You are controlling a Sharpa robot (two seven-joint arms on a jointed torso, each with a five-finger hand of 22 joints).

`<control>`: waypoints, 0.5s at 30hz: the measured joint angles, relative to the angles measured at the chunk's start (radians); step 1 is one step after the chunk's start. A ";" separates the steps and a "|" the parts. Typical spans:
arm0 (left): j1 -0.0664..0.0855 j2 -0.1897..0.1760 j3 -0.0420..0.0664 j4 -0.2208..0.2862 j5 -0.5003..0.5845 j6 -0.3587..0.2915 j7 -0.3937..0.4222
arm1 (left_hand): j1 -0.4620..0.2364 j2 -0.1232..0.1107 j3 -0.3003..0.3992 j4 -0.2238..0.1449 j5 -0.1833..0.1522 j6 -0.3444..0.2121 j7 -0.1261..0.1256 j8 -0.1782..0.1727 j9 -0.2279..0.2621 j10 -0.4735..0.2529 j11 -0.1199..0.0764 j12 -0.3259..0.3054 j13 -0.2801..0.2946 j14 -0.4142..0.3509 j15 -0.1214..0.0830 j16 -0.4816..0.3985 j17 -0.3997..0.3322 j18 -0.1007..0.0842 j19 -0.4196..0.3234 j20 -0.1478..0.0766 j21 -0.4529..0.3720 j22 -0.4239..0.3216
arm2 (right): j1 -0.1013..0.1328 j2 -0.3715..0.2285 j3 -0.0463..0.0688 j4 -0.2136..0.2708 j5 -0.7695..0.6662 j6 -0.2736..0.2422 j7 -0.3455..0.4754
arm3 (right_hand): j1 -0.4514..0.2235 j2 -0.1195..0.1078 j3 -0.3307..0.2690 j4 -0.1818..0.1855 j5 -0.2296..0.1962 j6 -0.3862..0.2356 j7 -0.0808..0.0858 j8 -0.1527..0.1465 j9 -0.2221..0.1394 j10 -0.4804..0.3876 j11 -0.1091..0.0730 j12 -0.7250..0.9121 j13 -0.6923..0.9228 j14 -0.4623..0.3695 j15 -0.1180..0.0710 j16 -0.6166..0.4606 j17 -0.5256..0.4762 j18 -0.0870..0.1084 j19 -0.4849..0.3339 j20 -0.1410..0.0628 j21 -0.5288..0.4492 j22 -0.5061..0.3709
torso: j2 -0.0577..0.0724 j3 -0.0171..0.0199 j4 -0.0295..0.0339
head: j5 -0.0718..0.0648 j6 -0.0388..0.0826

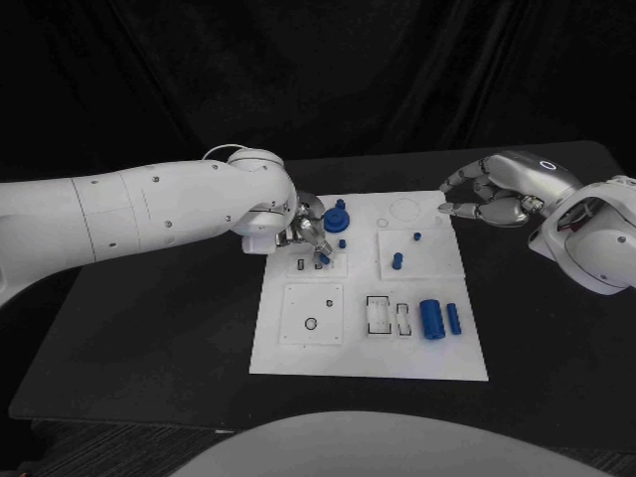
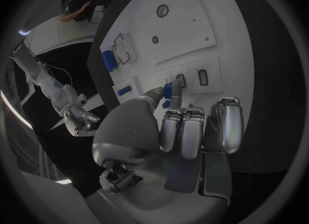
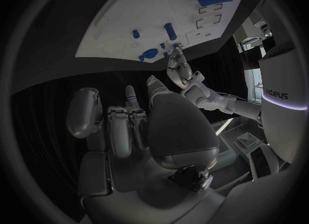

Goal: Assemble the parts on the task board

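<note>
So the black table (image 1: 146, 338) took up most of the shot, with the white task board (image 1: 297, 358) flat in the middle of it; the left arm (image 1: 132, 214) came in big from its side and the right arm (image 1: 612, 243) was shorter in frame on the other. The left hand (image 1: 301, 231) sat over the board's far left corner; in the left wrist view its fingers (image 2: 182, 131) were curled in side by side, and a small blue part (image 2: 169, 90) was pinched between the thumb tip and a fingertip, right above two little rectangular slots (image 2: 193, 79); that part's long axis looked roughly upright to the board, though I couldn't be sure. The right hand (image 1: 502, 191) hung just off the board's far right corner, fingers curled loosely inward with nothing in them that I could see, not touching the board. On the board, the biggest blue cylinder (image 1: 431, 319) lay near the front right, long axis running front to back; a thinner blue peg (image 1: 454, 318) lay just beside it, parallel; a short blue peg (image 1: 398, 260) stood upright in the middle right panel; a blue knobbed piece (image 1: 338, 216) stood just beside the left hand's fingers.
</note>
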 measured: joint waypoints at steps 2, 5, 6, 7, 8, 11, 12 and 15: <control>0.000 -0.010 0.000 0.011 0.000 -0.003 0.000 | -0.006 -0.006 0.014 -0.001 0.000 0.002 -0.001 0.000 0.004 -0.001 -0.002 0.000 0.000 0.000 0.000 0.000 0.000 0.000 0.003 -0.003 0.000 0.000 | 0.000 -0.001 0.000 0.000 0.000 0.001 0.000 | 0.000 0.000 0.000 0.000 0.005 0.001 0.002 0.000 0.000 0.000 0.000 0.000 0.000 0.000 0.000 0.000 0.000 0.000 0.000 0.000 0.000 0.000 | 0.000 0.0000 0.0000 | 0.001 0.000; 0.000 -0.027 0.000 0.028 0.000 -0.008 -0.002 | -0.012 -0.012 0.029 -0.005 0.000 0.003 -0.002 -0.004 0.008 -0.002 -0.001 0.000 0.000 0.000 0.000 0.000 0.000 0.000 0.003 -0.003 -0.004 0.000 | -0.001 -0.001 0.000 0.001 0.000 0.004 -0.001 | 0.000 0.000 0.000 0.000 0.011 0.001 0.002 0.000 -0.001 0.000 0.000 0.000 0.000 0.003 0.003 0.000 0.000 0.000 0.000 0.000 0.000 0.000 | 0.000 0.0000 -0.0004 | 0.001 0.000; 0.000 -0.033 0.000 0.034 0.000 -0.009 -0.003 | -0.016 -0.016 0.034 -0.001 0.000 0.004 -0.001 -0.004 0.009 -0.002 -0.001 0.000 0.000 0.000 0.000 0.000 0.000 0.000 0.003 -0.003 -0.004 0.000 | -0.002 -0.002 0.000 0.001 0.000 0.005 -0.001 | 0.000 0.000 0.000 0.000 0.011 0.001 0.001 0.000 -0.001 0.000 0.000 0.000 0.000 0.003 0.003 0.000 0.000 0.000 0.000 0.000 0.000 0.000 | 0.000 0.0000 -0.0005 | 0.002 0.000; 0.000 -0.038 0.000 0.038 0.000 -0.010 -0.003 | -0.016 -0.016 0.039 -0.004 0.000 0.005 -0.001 -0.004 0.010 -0.002 -0.001 0.000 0.000 0.000 0.000 0.000 0.000 0.000 0.003 -0.003 -0.004 0.000 | -0.003 -0.002 0.000 0.001 0.000 0.006 -0.001 | 0.000 0.000 0.000 0.000 0.011 0.001 0.002 0.000 -0.002 0.000 0.000 0.000 0.000 0.003 0.003 0.000 0.000 0.000 0.000 0.000 -0.001 0.000 | -0.001 0.0001 -0.0009 | 0.002 0.000; 0.000 -0.042 0.000 0.042 0.000 -0.011 -0.004 | -0.018 -0.017 0.040 -0.006 0.000 0.005 -0.001 -0.004 0.011 -0.002 -0.001 0.000 0.000 0.000 0.000 0.000 0.000 0.000 0.003 -0.003 -0.004 0.000 | -0.004 -0.002 0.000 0.001 0.000 0.007 -0.001 | 0.000 0.000 0.000 0.000 0.011 0.001 0.001 0.000 -0.002 0.000 0.000 0.000 0.000 0.003 0.003 0.000 0.000 0.000 0.000 0.000 -0.004 0.000 | -0.001 0.0002 -0.0010 | 0.002 0.000; 0.000 -0.053 0.000 0.053 0.000 -0.015 -0.006 | -0.022 -0.021 0.050 -0.007 0.000 0.005 -0.001 -0.008 0.014 -0.002 -0.001 0.000 0.000 0.000 0.000 0.000 0.000 0.000 0.003 -0.003 -0.004 0.000 | -0.005 -0.003 0.000 0.002 0.000 0.010 -0.002 | 0.004 0.004 -0.003 -0.003 0.019 0.001 0.002 0.000 -0.002 0.000 0.000 0.000 0.000 0.003 0.003 0.000 0.000 0.000 0.000 0.000 -0.004 0.000 | -0.002 0.0005 -0.0010 | 0.001 0.000; 0.000 -0.056 0.000 0.056 0.000 -0.016 -0.007 | -0.022 -0.021 0.051 -0.005 0.000 0.005 -0.001 -0.008 0.014 -0.002 -0.001 0.000 0.000 0.000 0.000 0.000 0.000 0.000 0.003 -0.003 -0.008 0.000 | -0.006 -0.003 0.000 0.002 0.000 0.010 -0.002 | 0.004 0.004 -0.003 -0.003 0.019 0.001 0.002 0.000 -0.002 0.000 0.000 0.000 0.000 0.003 0.003 0.000 0.000 0.000 0.000 0.000 -0.004 0.000 | -0.002 0.0005 -0.0010 | 0.001 0.000; 0.000 -0.063 0.000 0.065 0.000 -0.021 -0.010 | -0.035 -0.023 0.059 -0.004 0.000 0.005 -0.001 -0.013 0.016 -0.002 -0.001 0.000 0.000 0.000 0.000 0.000 0.000 0.000 -0.001 -0.007 -0.008 0.000 | -0.007 -0.004 0.000 0.003 0.000 0.013 -0.003 | 0.004 0.004 0.000 -0.006 0.019 0.001 0.002 0.000 -0.002 0.000 0.000 0.000 0.000 0.003 0.003 0.000 0.000 0.000 0.000 0.000 -0.004 0.001 | -0.003 0.0010 -0.0010 | 0.001 0.000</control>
